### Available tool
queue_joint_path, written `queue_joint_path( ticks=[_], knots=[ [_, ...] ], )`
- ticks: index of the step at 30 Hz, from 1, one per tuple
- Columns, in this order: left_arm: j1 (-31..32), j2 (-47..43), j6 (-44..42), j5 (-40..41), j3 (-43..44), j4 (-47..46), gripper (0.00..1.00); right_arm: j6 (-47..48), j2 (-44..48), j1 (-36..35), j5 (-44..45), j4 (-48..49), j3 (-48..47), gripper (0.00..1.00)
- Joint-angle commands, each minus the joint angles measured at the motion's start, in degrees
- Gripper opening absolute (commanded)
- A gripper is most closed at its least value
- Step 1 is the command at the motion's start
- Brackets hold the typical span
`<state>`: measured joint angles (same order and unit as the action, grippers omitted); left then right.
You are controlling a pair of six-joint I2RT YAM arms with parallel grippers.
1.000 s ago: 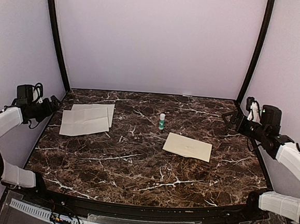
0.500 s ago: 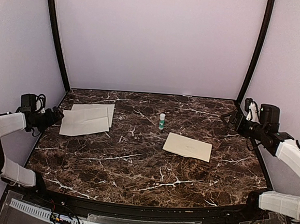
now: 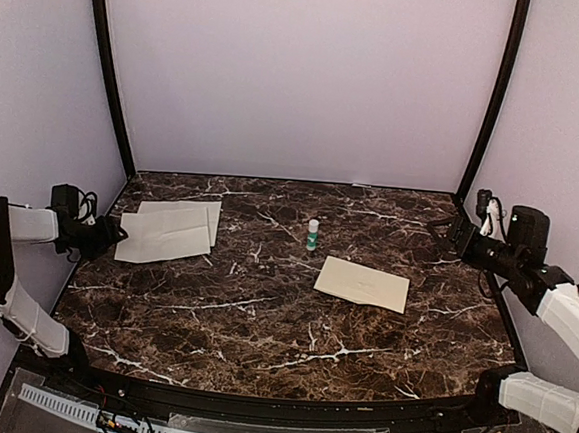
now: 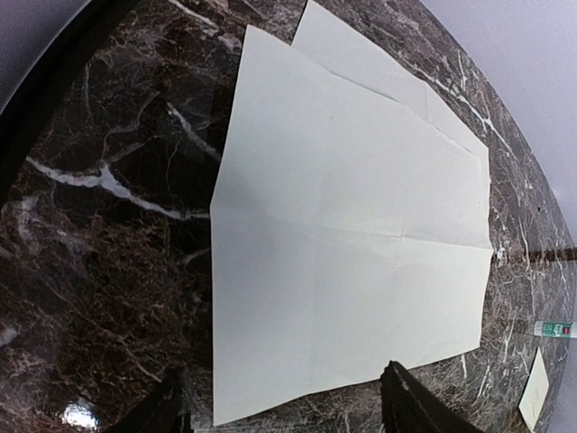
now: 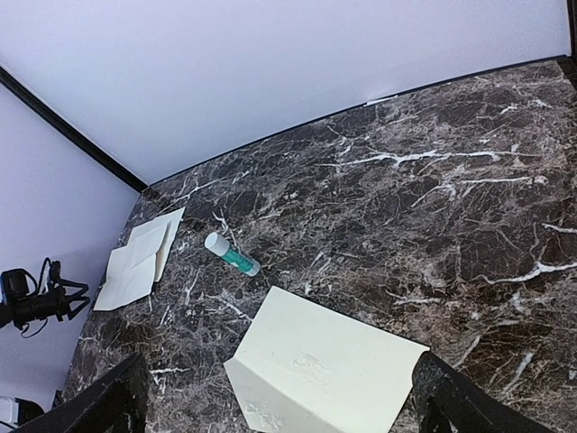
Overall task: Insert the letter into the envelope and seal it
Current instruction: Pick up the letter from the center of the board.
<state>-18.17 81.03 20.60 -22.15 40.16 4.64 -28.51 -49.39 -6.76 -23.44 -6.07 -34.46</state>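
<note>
The letter (image 3: 164,235) lies flat at the far left of the surface (image 3: 261,320), long axis left-to-right with its right end tipped slightly away, overlapping a second sheet (image 3: 195,209) behind it. The envelope (image 3: 362,283) lies right of centre, long axis likewise left-to-right, right end tipped nearer. Both the left hand (image 3: 108,230) and the right hand (image 3: 451,232) are released, 2 fingers apart, grasping nothing; since 1.0 s ago the left hand has dropped and closed in on the letter's left edge, while the right hand has barely shifted.

Envelope (image 4: 535,397) edge-cropped (left wrist view)
</note>
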Motion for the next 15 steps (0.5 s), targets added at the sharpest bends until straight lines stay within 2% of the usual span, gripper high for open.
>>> queue_joint_path(
  ticks=[1, 4, 5, 7, 15],
  knots=[
    [-0.31, 3.82, 0.01, -0.97, 2.51, 2.91, 0.67, 0.67, 4.23, -0.35, 1.16, -3.03, -0.08, 0.99],
    [-0.33, 5.21, 0.05, -1.10, 2.48, 2.50, 0.61, 2.72, 4.26, -0.31, 1.19, -6.92, -2.46, 0.99],
    [-0.35, 5.55, -0.08, -1.21, 2.62, 2.63, 0.54, 3.18, 4.10, -0.30, 0.92, -8.01, -3.18, 0.99],
    [-0.33, 6.79, -0.38, -1.43, 3.09, 3.01, 0.46, 4.02, 3.72, -0.36, 0.10, -9.83, -4.22, 0.99],
    [-0.36, 9.57, -1.76, 1.52, 4.75, 4.34, 0.43, 3.85, 3.84, -0.35, -1.58, -8.06, -3.40, 0.99]
  ],
)
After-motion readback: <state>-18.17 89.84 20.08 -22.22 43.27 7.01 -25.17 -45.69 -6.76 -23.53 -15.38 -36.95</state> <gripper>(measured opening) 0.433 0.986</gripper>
